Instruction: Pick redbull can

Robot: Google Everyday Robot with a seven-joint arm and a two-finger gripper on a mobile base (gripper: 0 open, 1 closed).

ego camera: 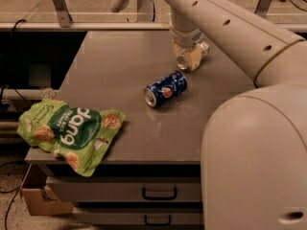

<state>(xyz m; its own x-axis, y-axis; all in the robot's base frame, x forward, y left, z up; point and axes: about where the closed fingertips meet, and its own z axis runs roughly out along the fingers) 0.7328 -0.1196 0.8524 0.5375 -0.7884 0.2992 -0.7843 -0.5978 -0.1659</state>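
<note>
The redbull can (183,61), slim and silver, sits between the beige fingers (193,56) of my gripper (190,57) at the far middle of the table. One silver end shows at the lower left of the fingers and another bit at the upper right (205,47). The gripper is shut on it, just above or on the table top; I cannot tell which. The fat dark blue Pepsi can (165,88) lies on its side a little nearer and to the left of the gripper, apart from it.
A green snack bag (69,131) lies at the table's (115,66) front left corner, hanging over the edge. My arm (230,28) reaches in from the right and its large body (254,162) fills the lower right. Drawers (158,193) sit under the table. A rail runs along the back.
</note>
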